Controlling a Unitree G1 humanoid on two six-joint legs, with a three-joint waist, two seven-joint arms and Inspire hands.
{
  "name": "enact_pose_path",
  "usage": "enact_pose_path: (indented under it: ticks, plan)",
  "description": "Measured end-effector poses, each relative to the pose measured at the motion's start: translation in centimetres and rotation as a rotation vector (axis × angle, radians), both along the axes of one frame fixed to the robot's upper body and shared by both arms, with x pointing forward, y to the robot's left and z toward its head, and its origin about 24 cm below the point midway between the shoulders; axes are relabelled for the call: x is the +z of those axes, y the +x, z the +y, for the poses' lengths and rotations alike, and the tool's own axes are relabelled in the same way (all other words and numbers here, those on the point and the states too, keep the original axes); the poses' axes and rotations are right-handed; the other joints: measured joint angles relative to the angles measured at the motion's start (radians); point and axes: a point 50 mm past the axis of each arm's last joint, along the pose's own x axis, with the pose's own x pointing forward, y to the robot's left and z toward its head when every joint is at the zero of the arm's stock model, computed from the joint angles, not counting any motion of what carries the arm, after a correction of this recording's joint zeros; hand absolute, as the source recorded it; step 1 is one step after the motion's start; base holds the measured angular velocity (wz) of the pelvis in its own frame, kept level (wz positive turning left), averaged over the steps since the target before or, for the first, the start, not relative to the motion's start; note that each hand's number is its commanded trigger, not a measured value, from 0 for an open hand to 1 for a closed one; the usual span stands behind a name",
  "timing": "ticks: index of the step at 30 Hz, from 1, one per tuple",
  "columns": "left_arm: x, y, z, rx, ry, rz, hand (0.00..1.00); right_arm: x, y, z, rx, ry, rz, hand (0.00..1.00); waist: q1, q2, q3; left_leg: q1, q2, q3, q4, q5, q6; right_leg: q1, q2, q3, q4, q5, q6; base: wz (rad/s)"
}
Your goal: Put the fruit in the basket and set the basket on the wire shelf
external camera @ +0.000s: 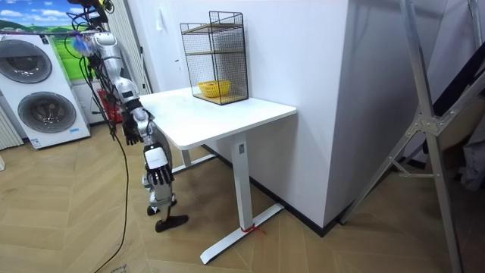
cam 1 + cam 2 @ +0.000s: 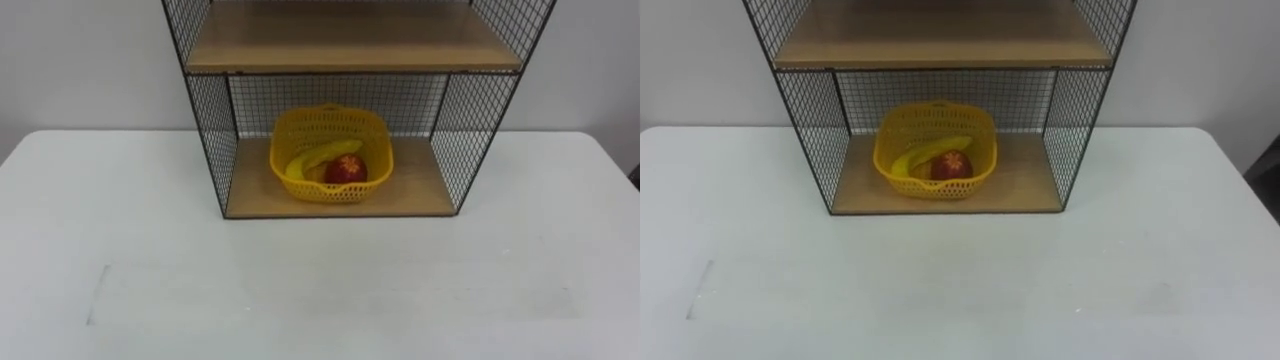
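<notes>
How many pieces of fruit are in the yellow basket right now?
2 in plain sight: a banana lying across the yellow basket and a red apple in front of it, toward the right. Another may be hidden beneath them.

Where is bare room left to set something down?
The white table is bare in front of the black wire shelf and beside it. Inside, only narrow strips flank the yellow plastic basket; the upper wooden board looks bare.
</notes>
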Motion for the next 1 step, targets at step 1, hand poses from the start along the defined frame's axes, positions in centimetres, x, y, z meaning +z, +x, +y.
enact_pose_path:
  ticks: [1]
  plan:
    - [-0.02,0.0,-0.07,-0.005,-0.004,0.001,0.0,-0.02,-0.03,0.06,0.013,0.001,0.009,0.0,0.0,0.0,-0.0002,0.0,0.0,0.0,0.0,0.0,0.0,0.0,0.001,0.001,0.0,0.0,0.0,0.0]
